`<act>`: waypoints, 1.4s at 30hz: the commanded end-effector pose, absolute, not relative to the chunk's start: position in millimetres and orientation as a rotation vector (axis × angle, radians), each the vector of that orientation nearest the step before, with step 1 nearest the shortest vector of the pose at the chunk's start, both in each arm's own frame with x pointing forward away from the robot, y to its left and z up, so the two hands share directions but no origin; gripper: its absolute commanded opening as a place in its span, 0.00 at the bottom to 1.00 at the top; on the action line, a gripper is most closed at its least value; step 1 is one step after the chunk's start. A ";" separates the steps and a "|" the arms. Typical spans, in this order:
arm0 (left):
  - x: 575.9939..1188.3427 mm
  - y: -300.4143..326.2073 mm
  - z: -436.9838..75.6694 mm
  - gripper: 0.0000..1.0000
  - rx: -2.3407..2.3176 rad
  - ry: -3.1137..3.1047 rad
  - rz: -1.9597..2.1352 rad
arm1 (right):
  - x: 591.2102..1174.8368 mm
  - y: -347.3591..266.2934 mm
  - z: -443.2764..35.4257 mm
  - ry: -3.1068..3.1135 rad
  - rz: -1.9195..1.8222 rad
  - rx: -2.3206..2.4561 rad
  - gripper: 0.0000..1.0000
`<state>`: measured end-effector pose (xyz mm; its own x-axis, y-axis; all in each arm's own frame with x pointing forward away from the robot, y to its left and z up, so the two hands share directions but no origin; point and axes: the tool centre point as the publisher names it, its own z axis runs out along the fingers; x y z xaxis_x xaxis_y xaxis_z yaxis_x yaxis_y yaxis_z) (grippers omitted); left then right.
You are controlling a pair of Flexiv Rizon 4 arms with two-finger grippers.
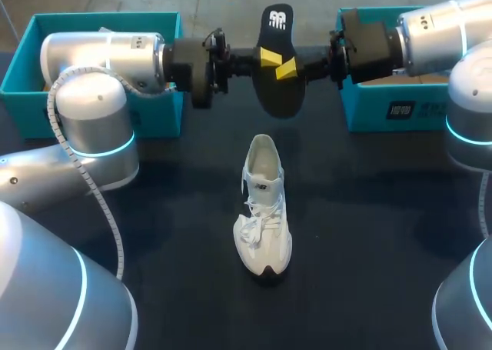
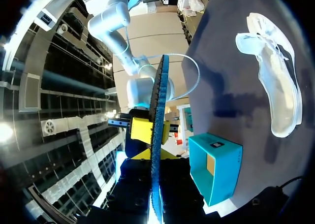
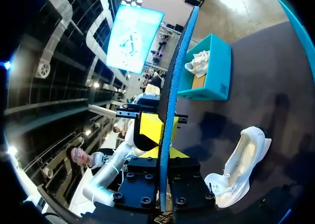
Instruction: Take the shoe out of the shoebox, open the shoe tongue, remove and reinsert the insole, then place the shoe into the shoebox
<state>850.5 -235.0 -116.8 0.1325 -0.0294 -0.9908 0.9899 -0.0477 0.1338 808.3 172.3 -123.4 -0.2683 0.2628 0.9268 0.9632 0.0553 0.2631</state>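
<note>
A black insole with a blue underside hangs in the air above the table's far middle, held from both sides. My left gripper comes in from the left and is shut on it. My right gripper meets it from the right and is also shut on it. In the left wrist view the insole runs edge-on between the left gripper fingers. The right wrist view shows the same insole in the right gripper. The white shoe lies on the dark table, toe toward me, below the insole.
A teal shoebox stands at the back left, mostly behind my left arm, with another white shoe inside it. A second teal shoebox stands at the back right. The white shoe lies alone on the dark table.
</note>
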 end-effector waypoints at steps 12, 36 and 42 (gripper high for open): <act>851.2 -236.9 -118.5 0.00 1.281 1.057 -1.148 | 810.9 173.9 -125.2 -1.621 -1.250 -1.255 0.00; 867.3 -207.8 -120.9 1.00 1.323 1.080 -1.094 | 811.9 167.8 -129.9 -1.654 -1.306 -1.248 0.00; 870.1 -181.6 -123.9 1.00 1.369 1.083 -1.095 | 814.1 156.5 -130.1 -1.684 -1.367 -1.280 0.00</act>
<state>869.8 -199.5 -126.0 0.1799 0.0389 -0.9829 0.9831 -0.0413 0.1783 823.2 160.8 -131.9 -0.3413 0.2904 0.8940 0.9359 0.0164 0.3520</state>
